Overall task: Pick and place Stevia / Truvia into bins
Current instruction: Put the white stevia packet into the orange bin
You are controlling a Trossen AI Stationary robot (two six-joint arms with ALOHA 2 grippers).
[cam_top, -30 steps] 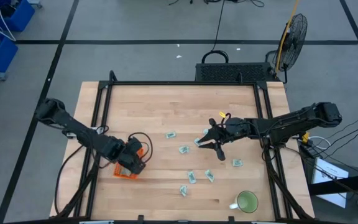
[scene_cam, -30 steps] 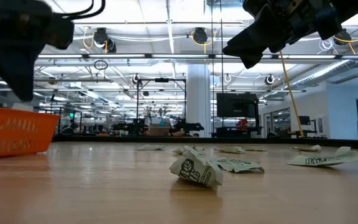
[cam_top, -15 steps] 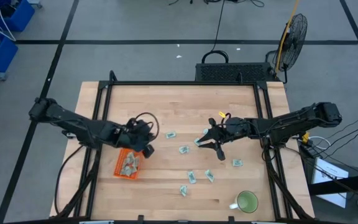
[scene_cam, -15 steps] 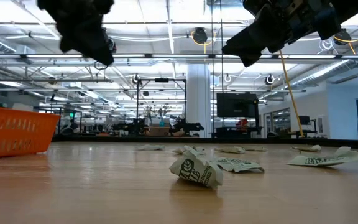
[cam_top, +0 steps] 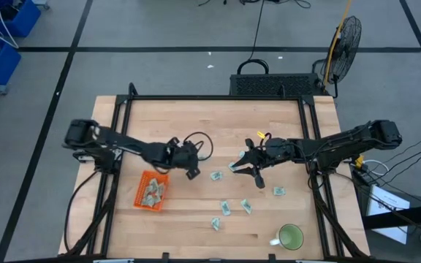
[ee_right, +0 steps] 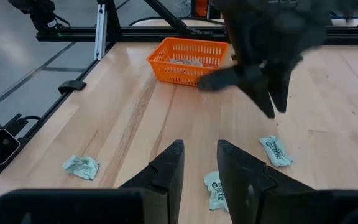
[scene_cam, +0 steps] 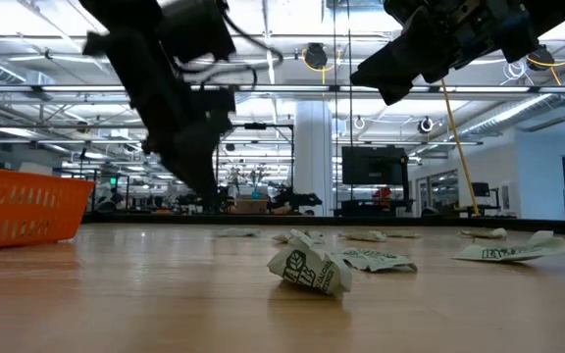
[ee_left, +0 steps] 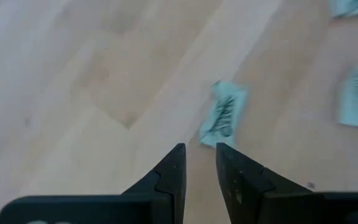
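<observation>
Right now I am holding my left gripper (cam_top: pixel 191 172) above the surface's middle, jaws slightly parted and empty, just beside a loose Stevia packet (ee_left: pixel 223 116). Several packets are lying in the orange tray (cam_top: pixel 150 191) toward the surface's left edge. My right gripper (cam_top: pixel 245 169) is hovering over other scattered packets (cam_top: pixel 225 207), jaws narrowly parted, holding nothing.

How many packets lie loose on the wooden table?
7 packets visible: one beside left gripper, two at right gripper, four nearer the mug; arms may hide others.
</observation>
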